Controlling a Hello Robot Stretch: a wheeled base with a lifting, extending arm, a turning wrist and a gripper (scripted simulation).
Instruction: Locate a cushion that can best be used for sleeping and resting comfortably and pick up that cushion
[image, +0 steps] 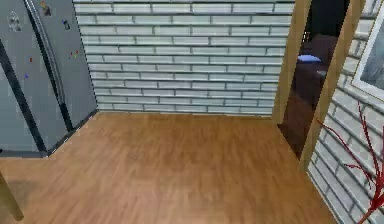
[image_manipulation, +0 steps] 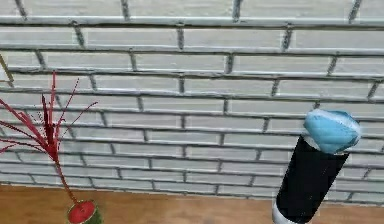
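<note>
Through a wood-framed doorway (image: 292, 75) at the forward view's right, a dim room holds dark furniture (image: 318, 75). A small pale blue shape (image: 309, 59) lies on top of it. It is too small to tell whether it is a cushion.
A grey double-door fridge (image: 40, 70) stands at the forward view's left against a white brick wall (image: 180, 55). Bare wooden floor (image: 170, 165) spreads in front. A red-branched plant (image_manipulation: 45, 135) in a pot (image_manipulation: 84, 212) stands by the side wall. My black arm with a pale blue top (image_manipulation: 315, 165) is in view.
</note>
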